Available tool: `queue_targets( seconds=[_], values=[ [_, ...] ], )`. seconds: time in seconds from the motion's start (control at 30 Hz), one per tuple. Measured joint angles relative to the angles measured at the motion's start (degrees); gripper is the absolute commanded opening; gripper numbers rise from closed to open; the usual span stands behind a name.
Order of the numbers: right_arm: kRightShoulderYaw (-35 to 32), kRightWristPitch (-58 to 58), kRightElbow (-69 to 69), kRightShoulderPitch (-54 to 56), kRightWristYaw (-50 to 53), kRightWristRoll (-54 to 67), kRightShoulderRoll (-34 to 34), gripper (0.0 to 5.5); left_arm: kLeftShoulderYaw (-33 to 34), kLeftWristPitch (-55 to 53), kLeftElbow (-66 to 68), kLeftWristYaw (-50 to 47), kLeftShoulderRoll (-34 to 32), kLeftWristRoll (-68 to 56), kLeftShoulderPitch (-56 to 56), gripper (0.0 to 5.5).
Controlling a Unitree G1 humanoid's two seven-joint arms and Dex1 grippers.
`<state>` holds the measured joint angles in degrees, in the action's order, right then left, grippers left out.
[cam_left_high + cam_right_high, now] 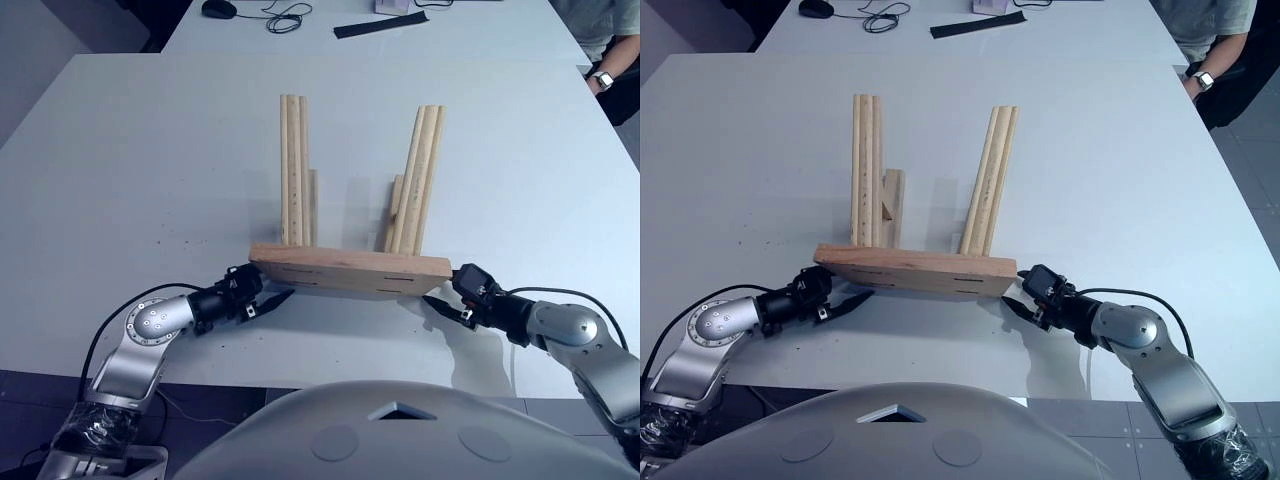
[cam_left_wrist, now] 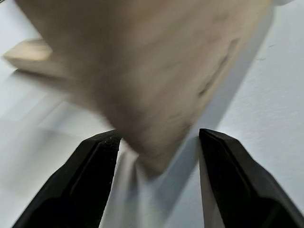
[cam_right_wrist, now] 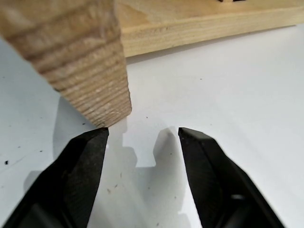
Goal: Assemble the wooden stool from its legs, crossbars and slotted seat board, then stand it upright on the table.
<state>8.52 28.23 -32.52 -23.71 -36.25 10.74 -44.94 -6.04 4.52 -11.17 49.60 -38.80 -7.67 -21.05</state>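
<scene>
Pale unfinished wooden stool (image 1: pixel 352 240) lies on its side on the white tabletop (image 1: pixel 150 150), thick slotted seat board (image 1: pixel 915 270) on edge nearest the robot, slender legs (image 1: pixel 294 170) pointing away. Left gripper (image 1: pixel 268 303) and right gripper (image 1: pixel 445 307) flank the board's ends, jaws wide open, holding nothing. Judged rigid, fairly light, rough-grained; best held at the board's ends
</scene>
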Motion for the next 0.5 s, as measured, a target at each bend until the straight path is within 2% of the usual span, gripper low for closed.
queue_targets(
  seconds=[0.5],
  values=[
    [0.0,-3.7,2.1,-0.2,0.6,-3.5,2.0,2.74,1.7,2.2,3.2,0.8,-2.5,-0.8,1.5,3.05]
  ],
)
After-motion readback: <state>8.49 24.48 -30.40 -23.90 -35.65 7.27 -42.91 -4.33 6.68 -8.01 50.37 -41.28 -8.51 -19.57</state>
